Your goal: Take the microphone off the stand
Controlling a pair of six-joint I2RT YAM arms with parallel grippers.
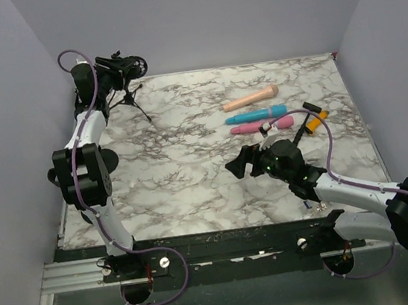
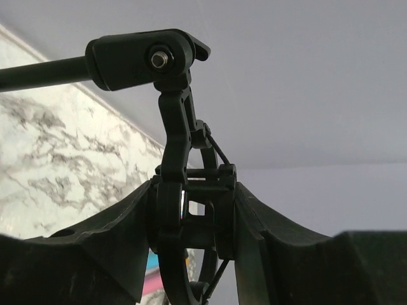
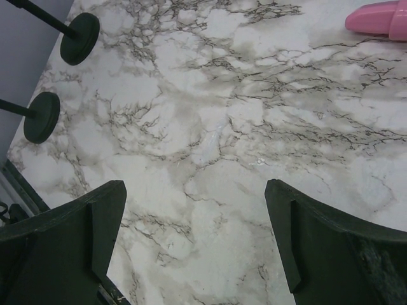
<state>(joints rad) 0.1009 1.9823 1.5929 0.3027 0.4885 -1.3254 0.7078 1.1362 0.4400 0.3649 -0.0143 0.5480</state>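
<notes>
"Where is the stand?"

"I see the black stand [image 1: 131, 96] in the far left corner of the table [image 1: 185, 177]. Its clip [image 2: 191, 210] sits at the top. No microphone is in it."

"What is your left gripper doing?"

"My left gripper [image 1: 119, 66] is up at the clip. Its fingers [image 2: 95, 254] press on the clip from both sides."

"And the right one?"

"My right gripper [image 3: 194, 197] hangs over the marble table, jaws wide apart, holding nothing. Past it lie a peach microphone [image 1: 250, 100], a blue microphone [image 1: 256, 115], a pink microphone [image 1: 261, 125] and an orange microphone [image 1: 317, 119], well apart from the stand."
</notes>
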